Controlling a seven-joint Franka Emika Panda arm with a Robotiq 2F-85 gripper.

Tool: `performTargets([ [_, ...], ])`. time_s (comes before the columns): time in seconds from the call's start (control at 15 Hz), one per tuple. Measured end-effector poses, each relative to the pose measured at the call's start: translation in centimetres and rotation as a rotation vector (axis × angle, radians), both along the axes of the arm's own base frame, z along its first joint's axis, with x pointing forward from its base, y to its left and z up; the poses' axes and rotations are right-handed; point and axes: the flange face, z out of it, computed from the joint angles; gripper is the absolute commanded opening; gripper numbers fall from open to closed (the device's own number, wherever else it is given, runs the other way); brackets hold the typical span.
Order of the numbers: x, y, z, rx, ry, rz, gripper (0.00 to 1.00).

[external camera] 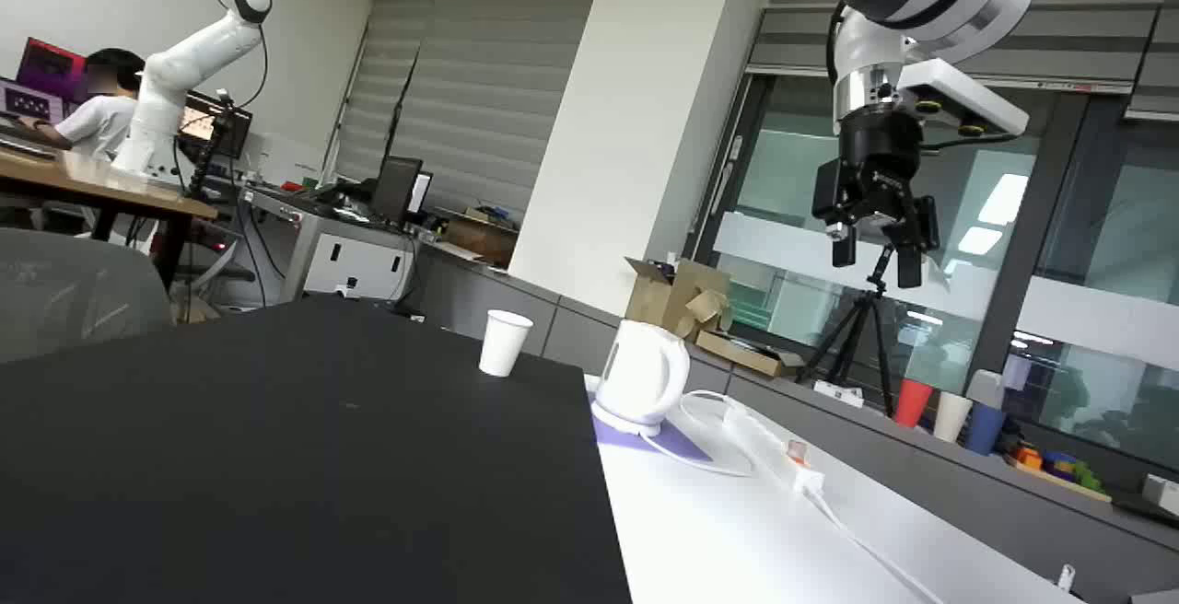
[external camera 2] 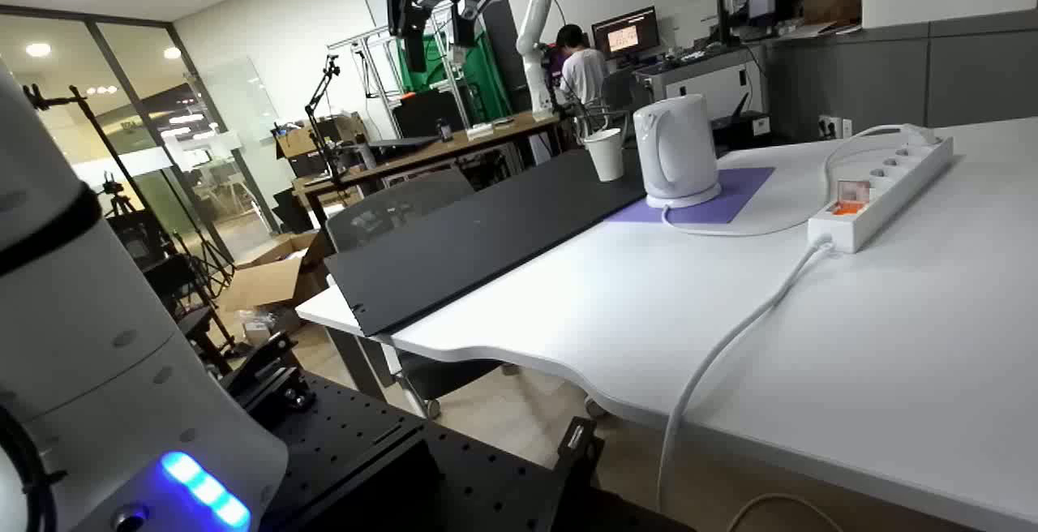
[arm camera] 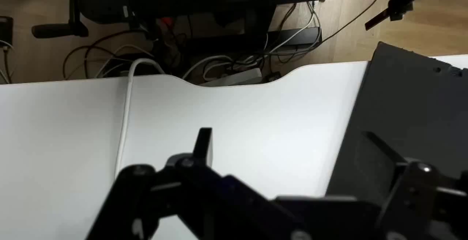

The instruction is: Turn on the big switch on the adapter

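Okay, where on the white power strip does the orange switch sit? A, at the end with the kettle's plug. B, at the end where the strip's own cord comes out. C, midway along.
B: in both exterior views the orange switch sits at the end of the power strip where its own cord comes out, while the plug is at the opposite end.

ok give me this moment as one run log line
gripper: open, empty, high above white table | power strip: on table, untouched | orange switch: on/off unclear | kettle: standing on purple mat
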Motion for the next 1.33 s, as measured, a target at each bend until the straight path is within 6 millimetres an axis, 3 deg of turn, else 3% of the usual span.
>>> performTargets([
  [0.53,0.1,-0.1,0.0,-0.003,-0.009,0.002,1.0],
  [0.73,1.5,-0.9,0.0,-0.048,-0.092,0.018,1.0],
  [0.8,2.2,-1.5,-0.1,-0.066,-0.127,0.022,0.96],
  [0.87,3.1,-2.2,-0.3,-0.082,-0.16,0.024,0.75],
  [1.0,5.0,-4.0,-0.7,-0.099,-0.215,0.018,0.71],
  [1.33,10.3,-10.1,-1.7,-0.14,-0.311,-0.061,0.34],
])
